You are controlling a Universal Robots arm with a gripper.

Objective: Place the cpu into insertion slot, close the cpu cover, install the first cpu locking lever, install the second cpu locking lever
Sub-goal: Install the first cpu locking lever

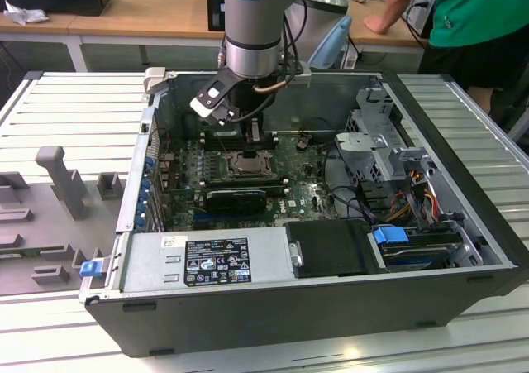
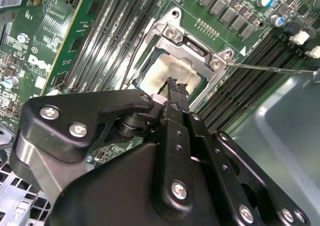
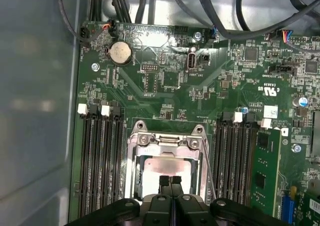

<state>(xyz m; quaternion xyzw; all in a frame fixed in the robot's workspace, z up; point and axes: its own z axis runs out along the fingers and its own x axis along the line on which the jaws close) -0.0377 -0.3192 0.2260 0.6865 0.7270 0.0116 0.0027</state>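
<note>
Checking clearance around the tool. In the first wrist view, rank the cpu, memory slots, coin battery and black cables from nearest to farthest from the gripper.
1. cpu: right at the tips of the gripper.
2. memory slots: flanking the cpu on both sides.
3. coin battery: well past the cpu.
4. black cables: beyond the battery, farthest out.

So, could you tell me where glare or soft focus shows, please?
In the first wrist view, a pinkish sheen washes the cpu top and the case wall is soft; in the second wrist view, the cpu glares white; the exterior view is evenly lit.
</note>
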